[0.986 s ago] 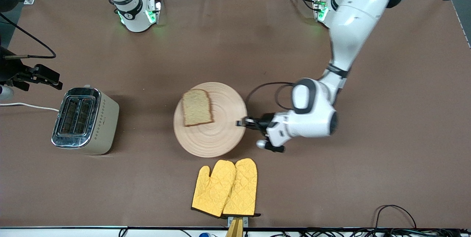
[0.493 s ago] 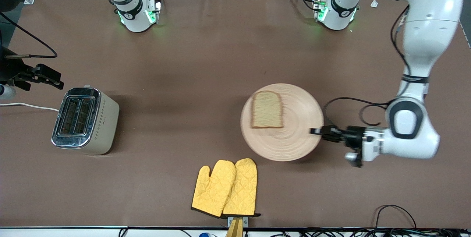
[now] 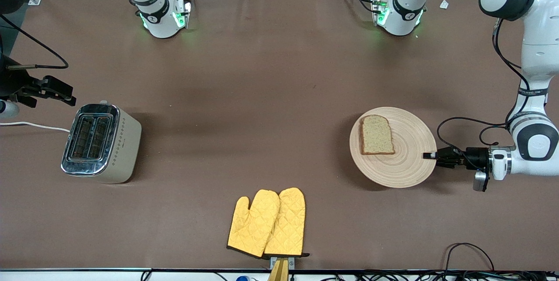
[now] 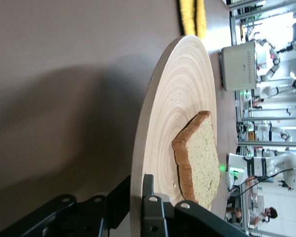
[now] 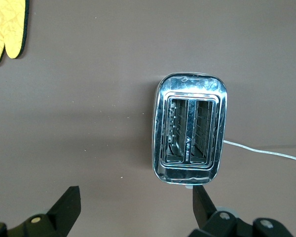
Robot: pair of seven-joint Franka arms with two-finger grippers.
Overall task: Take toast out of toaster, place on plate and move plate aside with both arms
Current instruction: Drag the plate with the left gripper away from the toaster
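A slice of speckled brown toast (image 3: 376, 140) lies on the round wooden plate (image 3: 406, 161), on the part toward the right arm. My left gripper (image 3: 430, 155) is shut on the plate's rim, one finger above and one below. It holds the plate over the table toward the left arm's end, with a shadow under it. The left wrist view shows the plate (image 4: 180, 108) edge-on, the toast (image 4: 202, 163) on it and the left gripper (image 4: 136, 188) pinching the rim. My right gripper (image 3: 48, 92) waits open beside the toaster, nothing between its fingers (image 5: 69, 202).
A chrome two-slot toaster (image 3: 101, 142) stands at the right arm's end; its slots (image 5: 190, 131) look empty. A pair of yellow oven mitts (image 3: 267, 222) lies near the table's front edge. Cables trail by the left arm's wrist (image 3: 463, 121).
My left gripper has carried the plate with the toast from the table's middle toward the left arm's end. The right arm has not moved.
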